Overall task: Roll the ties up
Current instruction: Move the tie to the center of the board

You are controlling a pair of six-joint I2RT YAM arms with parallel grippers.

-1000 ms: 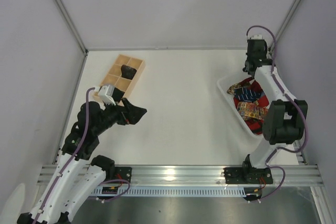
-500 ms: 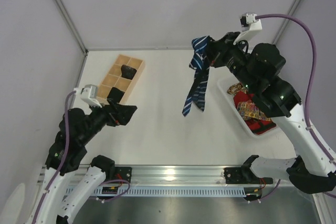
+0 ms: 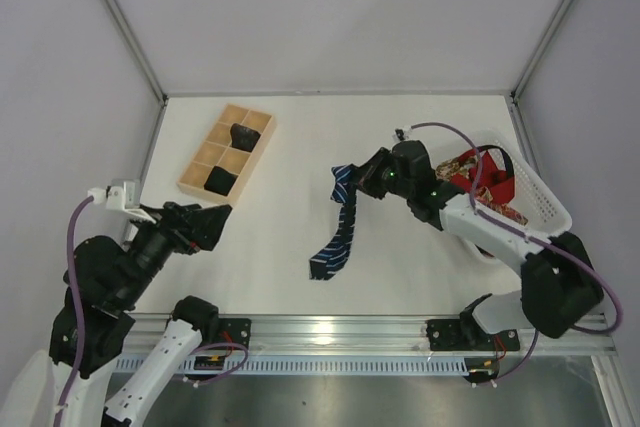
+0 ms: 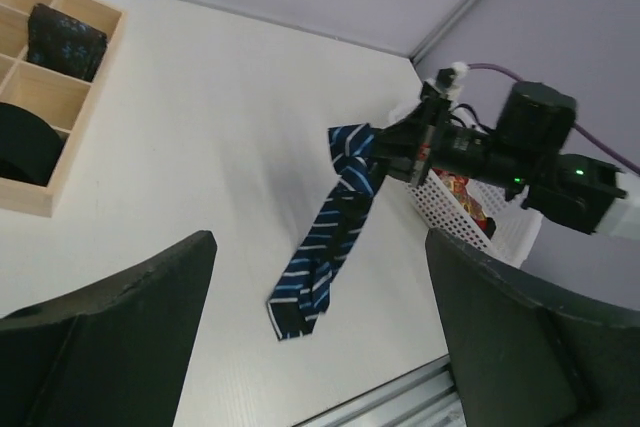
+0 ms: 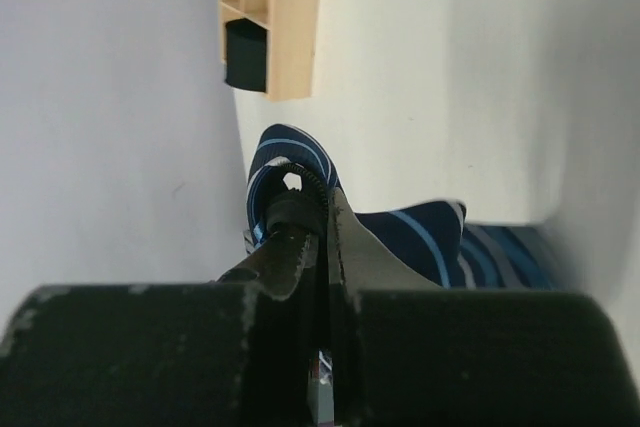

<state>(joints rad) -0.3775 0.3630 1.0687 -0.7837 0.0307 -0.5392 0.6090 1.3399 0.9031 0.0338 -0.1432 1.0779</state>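
Observation:
A navy tie with pale stripes (image 3: 336, 229) hangs from my right gripper (image 3: 352, 180), its lower end touching the table at mid-centre. It also shows in the left wrist view (image 4: 322, 247) and bunched round the shut fingers in the right wrist view (image 5: 420, 237). My right gripper (image 5: 325, 209) is shut on it. My left gripper (image 3: 222, 215) is open and empty at the left, well away from the tie, its fingers (image 4: 110, 337) wide apart. Two rolled dark ties (image 3: 243, 136) (image 3: 220, 180) sit in the wooden tray. Red and gold ties (image 3: 482, 179) lie in the white basket.
A wooden divided tray (image 3: 262, 139) lies at the back left. A white mesh basket (image 3: 545, 197) stands at the right, seen in the left wrist view (image 4: 520, 239) too. A metal rail (image 3: 340, 332) runs along the near table edge.
My right arm has come toward the table's middle with the navy tie, whose end now rests on the table. My left arm has drawn back left.

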